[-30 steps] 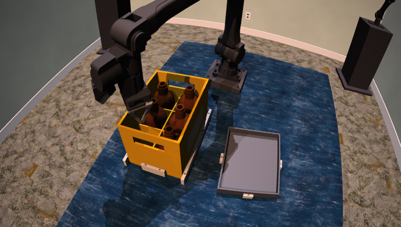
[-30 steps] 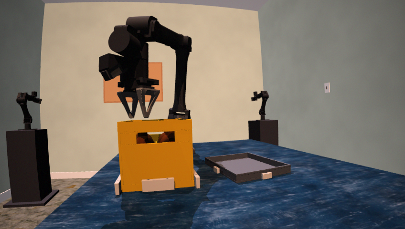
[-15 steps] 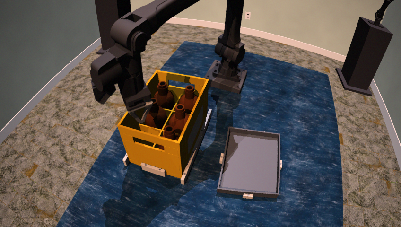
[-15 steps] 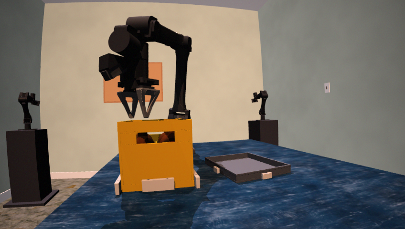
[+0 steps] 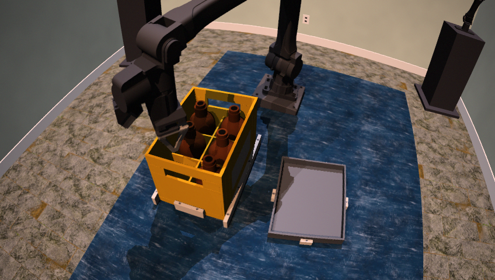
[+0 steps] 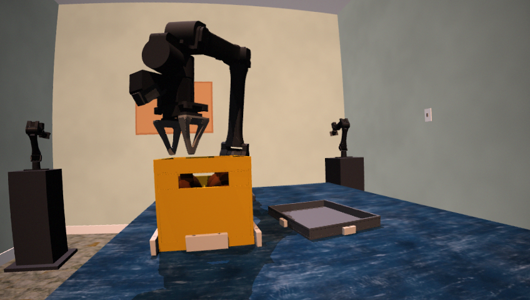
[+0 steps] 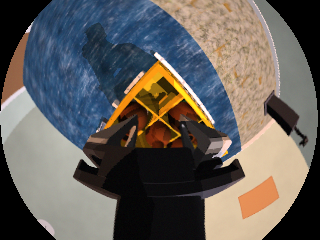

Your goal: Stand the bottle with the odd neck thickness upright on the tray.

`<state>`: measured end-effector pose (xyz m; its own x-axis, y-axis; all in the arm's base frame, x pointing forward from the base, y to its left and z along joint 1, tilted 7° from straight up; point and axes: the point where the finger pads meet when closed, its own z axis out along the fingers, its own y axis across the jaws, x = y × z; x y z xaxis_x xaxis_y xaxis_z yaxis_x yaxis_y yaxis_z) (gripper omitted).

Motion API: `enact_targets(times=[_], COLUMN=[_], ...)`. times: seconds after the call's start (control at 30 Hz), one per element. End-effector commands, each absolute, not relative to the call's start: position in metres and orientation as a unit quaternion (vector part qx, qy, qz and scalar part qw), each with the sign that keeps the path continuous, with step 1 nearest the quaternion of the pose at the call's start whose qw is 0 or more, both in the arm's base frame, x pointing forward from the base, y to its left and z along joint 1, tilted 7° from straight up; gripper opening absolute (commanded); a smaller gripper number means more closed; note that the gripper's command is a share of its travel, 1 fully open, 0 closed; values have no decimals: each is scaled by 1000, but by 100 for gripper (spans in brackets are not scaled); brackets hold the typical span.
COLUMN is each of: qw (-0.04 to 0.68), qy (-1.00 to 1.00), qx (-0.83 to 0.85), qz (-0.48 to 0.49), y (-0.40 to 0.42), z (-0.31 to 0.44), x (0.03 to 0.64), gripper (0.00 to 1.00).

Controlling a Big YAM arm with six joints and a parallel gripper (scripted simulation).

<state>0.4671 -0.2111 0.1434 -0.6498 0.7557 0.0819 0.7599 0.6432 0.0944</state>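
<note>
An orange crate point(image 5: 205, 152) stands on the blue mat, left of centre, and holds several brown bottles in its cells. Bottle necks show at the back left point(image 5: 200, 105), back right point(image 5: 233, 111), middle right point(image 5: 222, 134) and front right point(image 5: 209, 161). A fifth bottle point(image 5: 190, 138) stands in the middle left cell, partly hidden by my fingers. My gripper point(image 6: 181, 151) hangs open and empty just above the crate's top rim, over its left side; it also shows in the top view point(image 5: 173, 140) and in the wrist view point(image 7: 158, 132). The dark grey tray point(image 5: 309, 199) lies empty to the right of the crate.
The arm's base point(image 5: 279, 93) stands behind the crate. Small beige blocks point(image 5: 189, 209) sit against the feet of the crate and the tray. Two black pedestals with camera arms point(image 6: 35, 215) stand at the room's sides.
</note>
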Motion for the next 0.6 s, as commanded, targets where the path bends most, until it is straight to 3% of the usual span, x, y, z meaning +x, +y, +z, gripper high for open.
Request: enact_targets(times=[0.0,0.57], qw=[10,9], qy=[-906,-906], qx=[-418,-418], qz=[-60,-60], y=[-210,-212], z=[145,142], x=[476,478], gripper=[61,61])
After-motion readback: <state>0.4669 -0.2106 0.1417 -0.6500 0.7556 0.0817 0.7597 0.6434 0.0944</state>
